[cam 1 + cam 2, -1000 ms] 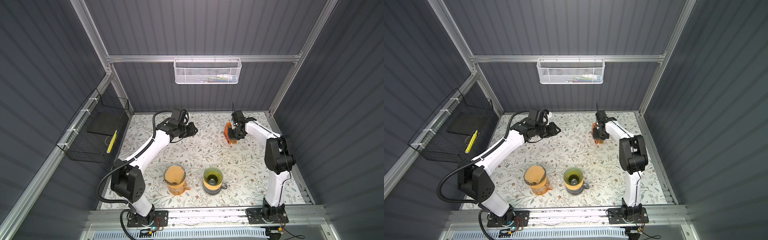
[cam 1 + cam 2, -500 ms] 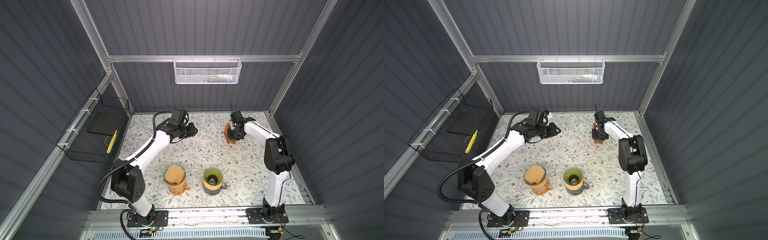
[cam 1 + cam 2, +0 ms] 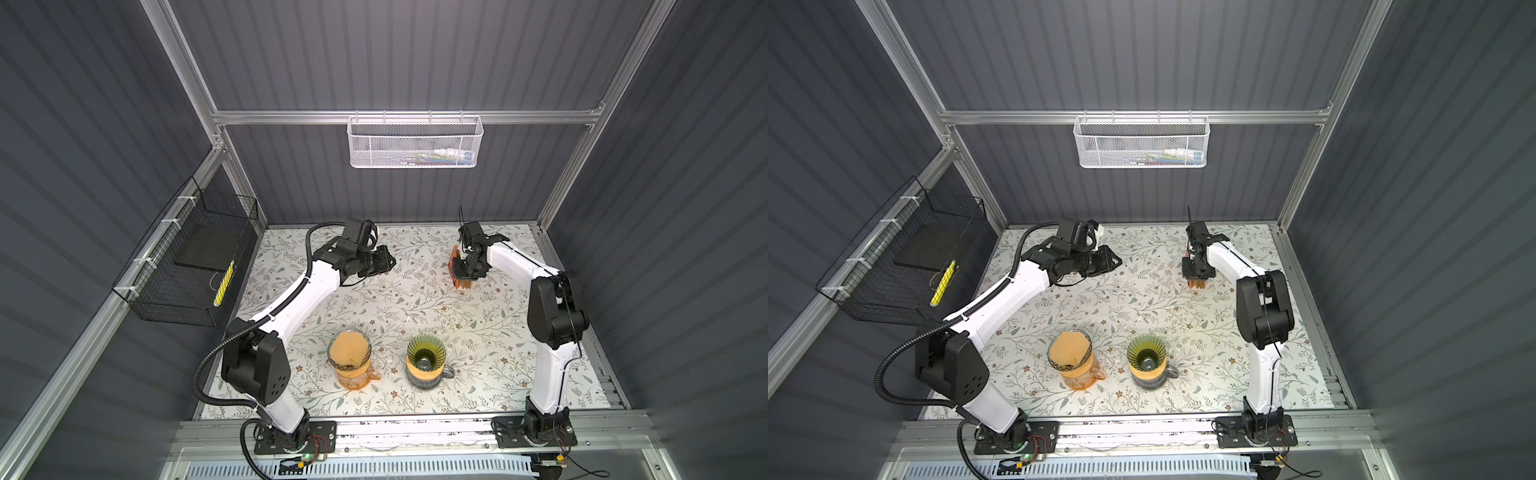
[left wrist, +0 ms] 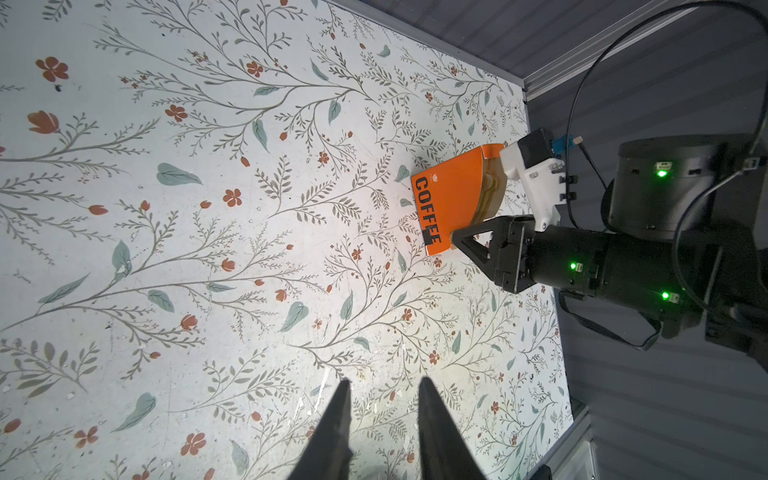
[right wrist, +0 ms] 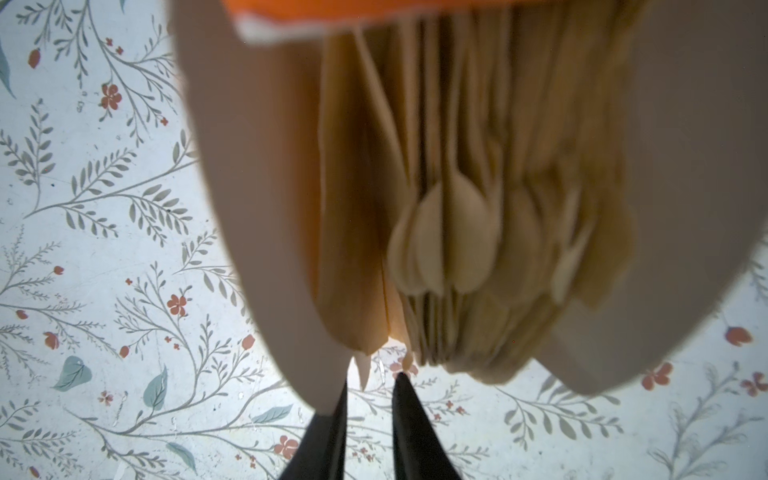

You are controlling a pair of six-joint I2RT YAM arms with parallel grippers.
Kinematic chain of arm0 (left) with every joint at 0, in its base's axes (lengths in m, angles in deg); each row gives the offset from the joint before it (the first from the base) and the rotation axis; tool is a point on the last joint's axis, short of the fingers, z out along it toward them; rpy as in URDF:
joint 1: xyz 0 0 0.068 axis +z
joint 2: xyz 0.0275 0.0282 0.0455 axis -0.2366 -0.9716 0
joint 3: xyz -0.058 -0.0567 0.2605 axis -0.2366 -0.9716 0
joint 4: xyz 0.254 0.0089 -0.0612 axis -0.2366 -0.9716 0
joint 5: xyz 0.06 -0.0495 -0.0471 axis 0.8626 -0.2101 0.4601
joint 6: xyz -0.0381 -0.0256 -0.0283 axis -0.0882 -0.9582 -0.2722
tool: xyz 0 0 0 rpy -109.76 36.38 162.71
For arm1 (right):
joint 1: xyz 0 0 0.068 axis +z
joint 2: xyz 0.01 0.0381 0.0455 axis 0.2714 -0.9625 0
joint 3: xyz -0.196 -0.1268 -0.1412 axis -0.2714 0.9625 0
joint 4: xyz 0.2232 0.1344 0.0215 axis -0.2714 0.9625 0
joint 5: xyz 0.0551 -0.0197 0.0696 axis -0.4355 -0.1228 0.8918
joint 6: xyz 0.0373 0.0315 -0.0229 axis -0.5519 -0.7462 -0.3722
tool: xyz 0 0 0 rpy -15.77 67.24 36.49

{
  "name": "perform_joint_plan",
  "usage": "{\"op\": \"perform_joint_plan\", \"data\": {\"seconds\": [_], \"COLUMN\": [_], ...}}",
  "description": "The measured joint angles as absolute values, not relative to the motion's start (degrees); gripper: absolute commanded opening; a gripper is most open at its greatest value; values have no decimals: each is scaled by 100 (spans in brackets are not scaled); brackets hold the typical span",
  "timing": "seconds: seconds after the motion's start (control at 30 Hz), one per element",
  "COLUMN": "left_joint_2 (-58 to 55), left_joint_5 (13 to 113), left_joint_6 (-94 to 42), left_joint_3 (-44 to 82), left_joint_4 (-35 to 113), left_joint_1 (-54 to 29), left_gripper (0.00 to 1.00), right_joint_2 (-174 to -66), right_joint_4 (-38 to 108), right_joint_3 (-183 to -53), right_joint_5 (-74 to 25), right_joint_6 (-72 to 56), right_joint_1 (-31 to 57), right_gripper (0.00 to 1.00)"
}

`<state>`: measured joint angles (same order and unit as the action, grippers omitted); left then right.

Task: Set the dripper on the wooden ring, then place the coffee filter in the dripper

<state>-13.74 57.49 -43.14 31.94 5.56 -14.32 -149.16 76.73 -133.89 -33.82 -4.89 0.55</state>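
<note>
An orange box marked COFFEE (image 4: 451, 199) stands at the back right of the table, in both top views (image 3: 456, 266) (image 3: 1197, 284). Several tan coffee filters (image 5: 457, 232) are packed upright in it. My right gripper (image 5: 372, 382) points down at the box's edge, its jaws a narrow gap apart. One filter's pale tip points into that gap, and I cannot tell if it touches. The green ribbed dripper (image 3: 426, 356) (image 3: 1146, 353) sits on a mug near the front, with nothing in it. My left gripper (image 4: 384, 382) hovers open and holds nothing at the back left (image 3: 388, 264).
An orange jug (image 3: 350, 361) with a tan-filled top stands just left of the dripper. A white mesh basket (image 3: 415, 143) hangs on the back wall. A black wire basket (image 3: 187, 266) hangs on the left wall. The table (image 3: 415, 307) has a floral cover.
My right gripper has shifted slightly to the left at the box. The left arm, the dripper and the jug have not moved.
</note>
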Motion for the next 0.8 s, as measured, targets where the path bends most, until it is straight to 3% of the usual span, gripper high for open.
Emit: {"op": "perform_joint_plan", "data": {"seconds": [0.8], "left_joint_2": [-1374], "left_joint_5": [5745], "left_joint_6": [-4314], "left_joint_3": [3194], "left_joint_4": [571], "left_joint_1": [-1432], "left_gripper": [29], "right_joint_2": [-14958], "right_joint_4": [7746], "right_joint_3": [-13562], "right_joint_5": [-3509], "right_joint_6": [-428], "right_joint_1": [55], "right_gripper": [21]}}
